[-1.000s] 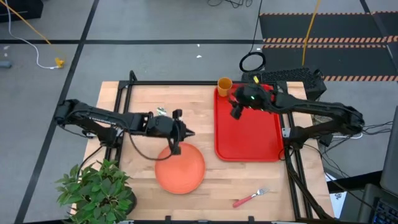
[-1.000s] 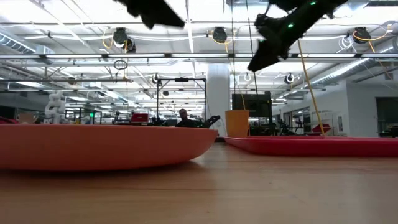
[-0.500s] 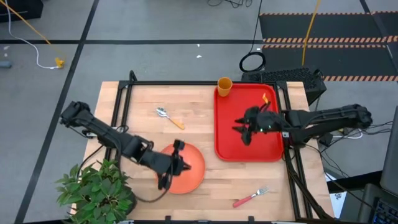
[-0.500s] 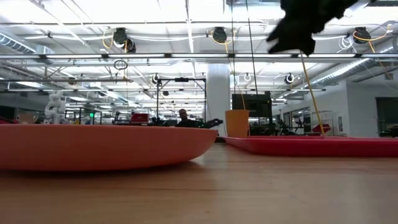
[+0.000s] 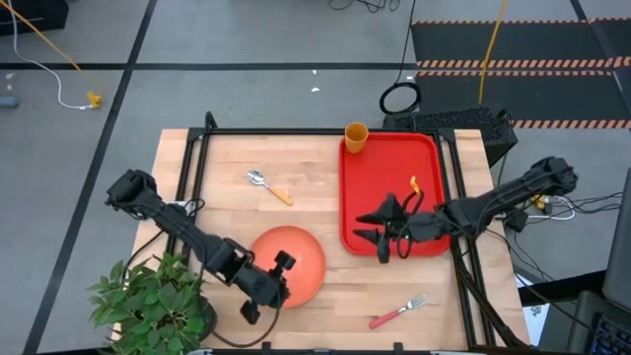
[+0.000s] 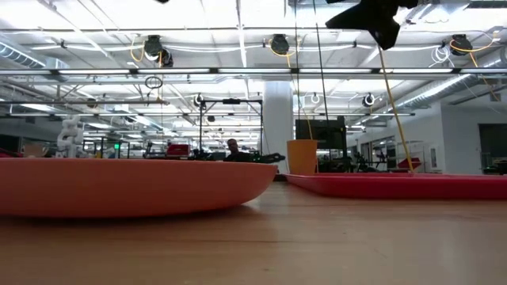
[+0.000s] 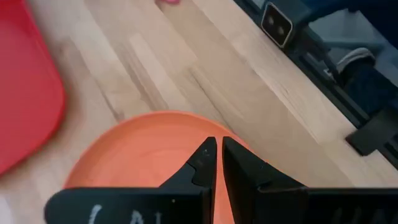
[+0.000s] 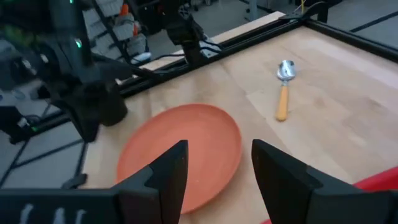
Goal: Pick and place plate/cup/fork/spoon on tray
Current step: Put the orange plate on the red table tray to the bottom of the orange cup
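Note:
The salmon-orange plate lies flat on the wooden table near its front edge; it also shows in the low view. My left gripper hovers over the plate's near left part with its fingers shut and empty. My right gripper is open and empty above the near left part of the red tray. The orange cup stands upright in the tray's far left corner. The spoon lies on the table behind the plate. The fork lies near the front edge.
A potted plant stands at the table's near left corner, close to my left arm. A black metal frame runs along the table's edges. Bare wood lies between the spoon, the plate and the tray.
My left gripper has swung from over the plate's far edge toward the table's near edge, and now sits over the plate's near left part. My right gripper has gone from the tray's far end toward the near edge. The plate, cup, spoon and fork have stayed in place.

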Available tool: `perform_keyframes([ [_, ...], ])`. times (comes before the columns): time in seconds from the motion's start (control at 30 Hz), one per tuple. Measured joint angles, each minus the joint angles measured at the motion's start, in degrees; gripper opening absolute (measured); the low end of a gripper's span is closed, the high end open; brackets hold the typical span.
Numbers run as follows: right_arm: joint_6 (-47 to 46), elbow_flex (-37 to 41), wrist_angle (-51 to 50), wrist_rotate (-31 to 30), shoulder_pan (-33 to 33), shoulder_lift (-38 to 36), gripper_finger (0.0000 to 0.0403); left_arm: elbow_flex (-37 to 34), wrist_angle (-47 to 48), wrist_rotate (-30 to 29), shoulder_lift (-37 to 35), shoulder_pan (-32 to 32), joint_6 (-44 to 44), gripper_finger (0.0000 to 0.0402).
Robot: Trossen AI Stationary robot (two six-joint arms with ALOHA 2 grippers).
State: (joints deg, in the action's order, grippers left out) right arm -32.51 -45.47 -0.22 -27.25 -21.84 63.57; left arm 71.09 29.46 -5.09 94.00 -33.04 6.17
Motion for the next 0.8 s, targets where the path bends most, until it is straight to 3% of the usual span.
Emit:
perform_keyframes([
  [0.3, -0.97, -0.03, 7.61, -7.15, -6.82, 3.82, 0.0171, 0.0, 0.4, 4.95, 5.57, -4.63, -6.06, 0.004],
  [0.6, -1.24, -0.05, 13.0, -11.84, -10.95, 6.89, 0.0171, 0.0, 0.4, 0.91, 10.14, -9.32, -12.13, 0.0161],
  [0.8, -0.99, -0.07, 15.74, -12.16, -11.08, 8.06, 0.0171, -0.02, 0.48, -5.1, 11.08, -10.78, -14.54, 0.0202],
])
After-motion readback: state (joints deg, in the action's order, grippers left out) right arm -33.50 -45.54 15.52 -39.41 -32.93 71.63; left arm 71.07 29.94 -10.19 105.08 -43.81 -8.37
